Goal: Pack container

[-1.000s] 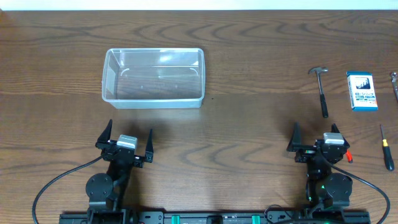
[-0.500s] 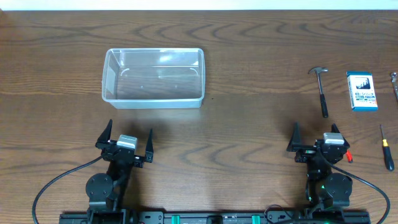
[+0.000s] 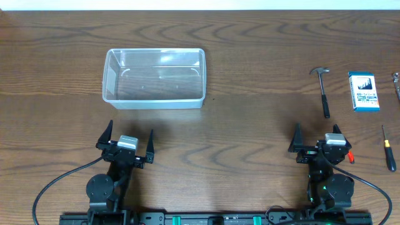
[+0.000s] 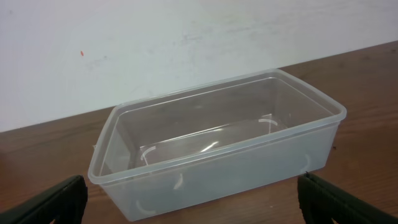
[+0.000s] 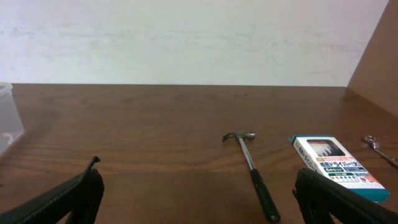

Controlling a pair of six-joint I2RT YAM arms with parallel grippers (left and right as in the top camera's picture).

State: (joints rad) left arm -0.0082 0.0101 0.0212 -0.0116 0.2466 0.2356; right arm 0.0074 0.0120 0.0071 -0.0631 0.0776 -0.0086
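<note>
Left gripper: sitting in the lower left of the overhead view, its jaws standing wide apart and holding nothing.
Left fingers: showing as dark tips in the two bottom corners of the left wrist view, touching nothing.
Right gripper: sitting in the lower right of the overhead view, its jaws also gaping wide and gripping nothing.
Right fingers: poking in at both bottom corners of the right wrist view, hanging clear of the tools.
Container: resting upright on the table in the upper left of the overhead view, straight above the left gripper and apart from it; filling the middle of the left wrist view, with nothing lying inside.
Hammer: lying flat in the upper right of the overhead view, above the right gripper, its head pointing to the top of the frame.
Box: lying just right of the hammer, not touching it, showing blue and white.
Screwdriver: lying near the right edge, below the box and beside the right gripper.
Metal tool: being cut off by the right edge, right of the box; its kind cannot be told.
Cable: looping from the left gripper toward the bottom left corner.
</note>
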